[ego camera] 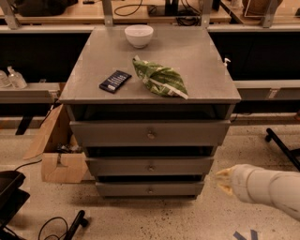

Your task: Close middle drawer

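View of a grey wooden three-drawer cabinet (220, 133) from the front and above. The middle drawer (117, 166), a low, wide grey panel with one small round metal knob (151, 167) at its centre, lies between the taller, wider top drawer front (108, 133) and the narrower bottom drawer front (122, 189). A dark band shows above each front; the drawer interiors are hidden.

On the grey tabletop (197, 56), a small round white bowl (138, 35) stands at the rear centre, and only white shows inside it. A crumpled green-and-white foil bag (159, 79) lies near the middle. A flat black rectangular packet (115, 81) lies just to the bag's left, apart from it; its pale print is too small to read.

The white arm (269, 187) enters from the lower right. Its tan-tipped gripper (224, 180) hangs over the floor to the right of the cabinet, level with the bottom drawer and touching nothing. Whether it is spread or closed cannot be told.

An open brown cardboard box (58, 166) sits on the speckled beige floor (154, 218), just beside the cabinet's left side; its contents cannot be made out. Two clear pump bottles (14, 77) stand on a grey shelf (28, 93) at far left. Black cables (54, 225) lie at the lower left, a black wheeled chair leg (281, 145) at the right, and blue tape marks (247, 234) at the bottom edge. A wooden workbench (70, 11) runs behind.
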